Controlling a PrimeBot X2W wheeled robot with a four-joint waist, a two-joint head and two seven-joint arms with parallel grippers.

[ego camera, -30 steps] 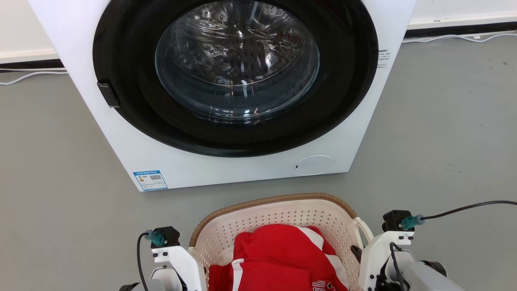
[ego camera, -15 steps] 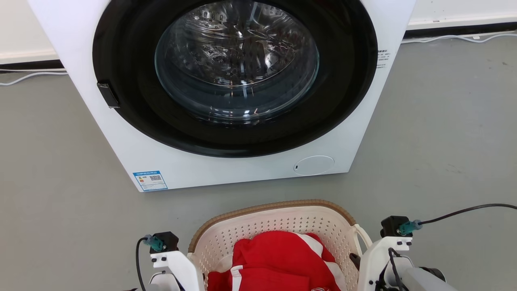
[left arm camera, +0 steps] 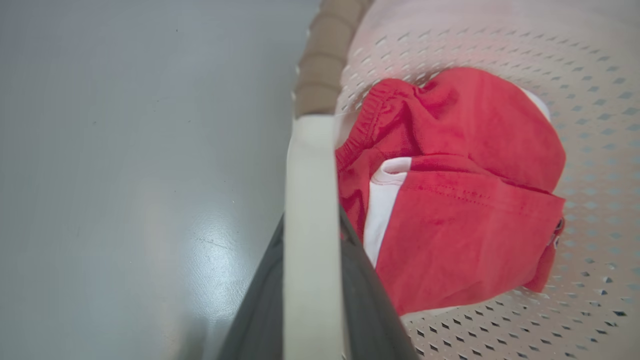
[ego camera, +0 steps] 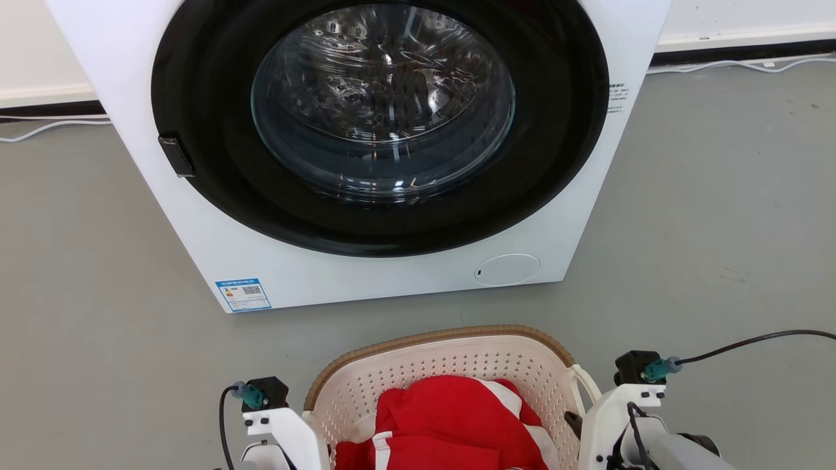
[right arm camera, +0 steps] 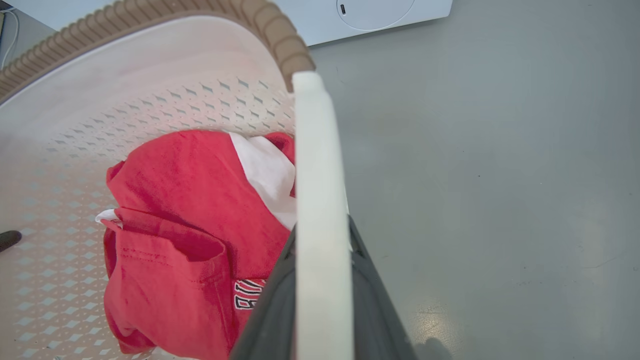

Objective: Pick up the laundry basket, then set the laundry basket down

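A two-armed robot grips a laundry basket above the grey floor in front of a white washing machine, whose round glass door is closed. The basket sits at the bottom centre of the head view, between the robot's two wrists and a short way clear of the machine's front panel.

The left claw is drawn in on the left loop handle, a dark finger pressed to each side of the pale strip. The right claw is clamped the same way on the right loop handle. Taking both handles at once seems to be what keeps the wide, light basket level and stops it swinging or tipping its load.

Inside the perforated cream wall, below the brown woven-look rim, lies a single crumpled red garment with white panels. It has lettering on one fold, too partial to read. It lies loose, filling much of the basket's bottom and reaching well short of the rim, so it is unlikely to spill.

The basket's base hangs above the floor. With both grips closed, the carry looks under way or about to end, and the release is not yet made.
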